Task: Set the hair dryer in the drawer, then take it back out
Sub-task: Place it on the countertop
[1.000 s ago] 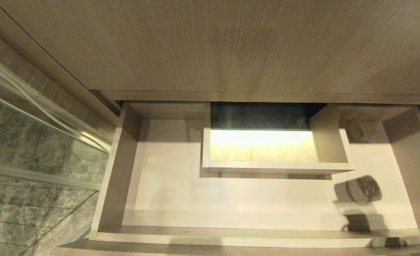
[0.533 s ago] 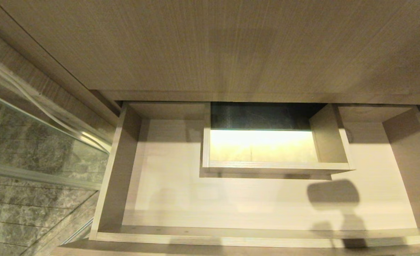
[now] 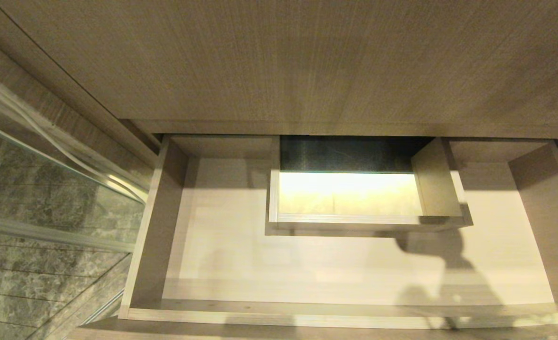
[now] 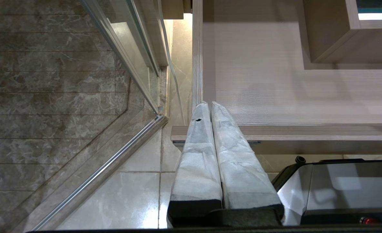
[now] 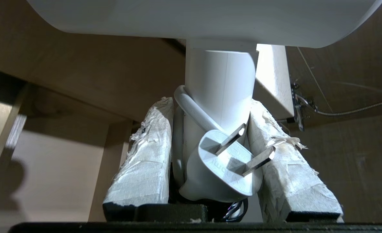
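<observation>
While clamped by its handle between the taped pads (image 5: 145, 161) of the right gripper (image 5: 210, 110), hair dryer (image 5: 220, 87) hangs clear of drawer (image 3: 146, 245); plug (image 5: 221, 168) and cord pinched in too. Drawer open, shadow only near its front right corner; left gripper (image 4: 209, 105) parked by front left corner, pressed together, holding nothing.

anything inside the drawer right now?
Nothing loose on the drawer floor in the head view: only its boxed cutout and a shadow. The hair dryer sits in the right gripper. The back edge is hidden under the counter.
</observation>
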You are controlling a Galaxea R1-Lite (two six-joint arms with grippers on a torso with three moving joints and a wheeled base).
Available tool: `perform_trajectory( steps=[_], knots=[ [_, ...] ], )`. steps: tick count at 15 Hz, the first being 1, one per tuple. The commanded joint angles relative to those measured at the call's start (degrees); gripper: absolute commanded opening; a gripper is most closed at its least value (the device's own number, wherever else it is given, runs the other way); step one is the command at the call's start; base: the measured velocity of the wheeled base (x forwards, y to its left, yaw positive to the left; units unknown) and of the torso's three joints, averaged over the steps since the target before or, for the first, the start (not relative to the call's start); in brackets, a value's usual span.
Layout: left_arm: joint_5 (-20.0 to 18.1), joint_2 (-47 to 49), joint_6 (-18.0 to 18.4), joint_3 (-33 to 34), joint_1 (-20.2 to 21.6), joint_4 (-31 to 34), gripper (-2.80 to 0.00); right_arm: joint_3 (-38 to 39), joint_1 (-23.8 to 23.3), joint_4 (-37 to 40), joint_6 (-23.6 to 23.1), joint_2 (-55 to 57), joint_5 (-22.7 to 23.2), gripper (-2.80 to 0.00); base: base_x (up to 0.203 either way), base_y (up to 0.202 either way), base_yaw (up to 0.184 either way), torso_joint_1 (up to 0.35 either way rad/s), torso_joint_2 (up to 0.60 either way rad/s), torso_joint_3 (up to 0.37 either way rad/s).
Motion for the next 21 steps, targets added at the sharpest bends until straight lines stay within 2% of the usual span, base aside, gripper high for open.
perform_trajectory(
  steps=[1,3,11,21],
  knots=[
    [0.03,0.00,-0.02,0.01,-0.07,-0.01,-2.80,-0.56,0.09,-1.87,2.76,2.06,1.72,-2.80,0.000,0.000,0.000,0.094,-0.10,-0.027],
    [0.03,0.00,-0.02,0.03,0.01,-0.01,-2.80,-0.56,0.11,-2.40,4.33,1.84,4.59,-2.80,0.000,0.000,0.000,0.201,-0.37,-0.142],
    [0.03,0.00,-0.02,0.05,-0.04,-0.01,-2.80,-0.65,0.11,-2.48,5.01,1.21,4.49,-2.80,0.000,0.000,0.000,0.179,-0.48,-0.213],
    [0.03,0.00,-0.02,0.09,-0.01,-0.01,-2.80,-4.63,0.18,-1.78,5.18,11.66,4.69,-2.80,0.000,0.000,0.000,0.337,-0.51,-0.243]
  ],
)
